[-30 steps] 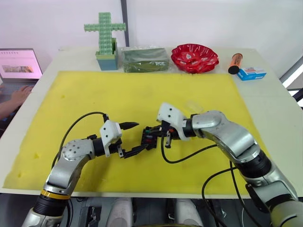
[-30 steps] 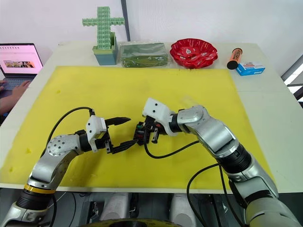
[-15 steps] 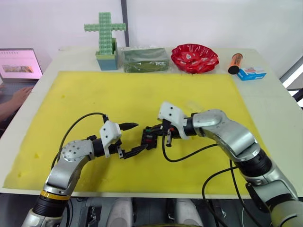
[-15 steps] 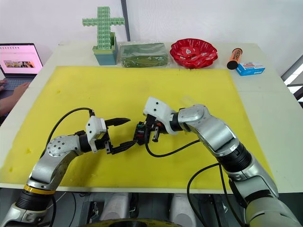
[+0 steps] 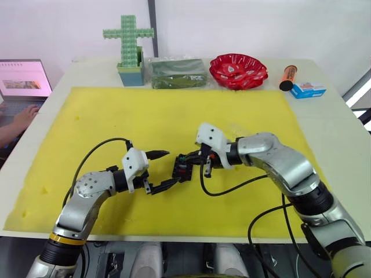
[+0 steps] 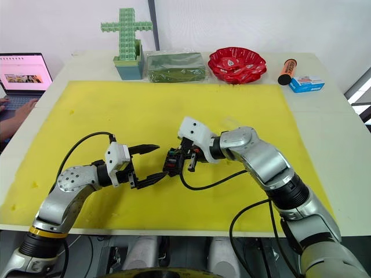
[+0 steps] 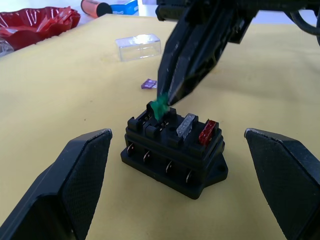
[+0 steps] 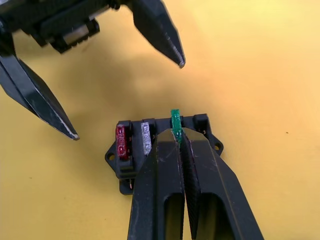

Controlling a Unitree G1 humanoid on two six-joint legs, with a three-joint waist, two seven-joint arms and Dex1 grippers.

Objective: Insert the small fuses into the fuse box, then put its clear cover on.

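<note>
Bracketing the fuse box (image 7: 172, 155) on the yellow foam mat (image 5: 116, 116), the left gripper (image 5: 158, 169) holds its jaws wide and empty, as it did a second ago. At centre, red (image 7: 207, 131) and grey (image 7: 185, 124) fuses sit seated. The right gripper (image 8: 176, 131), pinched on the green fuse (image 7: 159, 108), has barely moved in that second; the fuse seems only partly in its slot. Farther right, the purplish fuse (image 7: 148, 83) and clear cover (image 7: 137, 46) wait on the mat.

A white table (image 5: 342, 136) under a yellow mat (image 5: 174, 116), white wall (image 5: 261, 23) behind.
</note>
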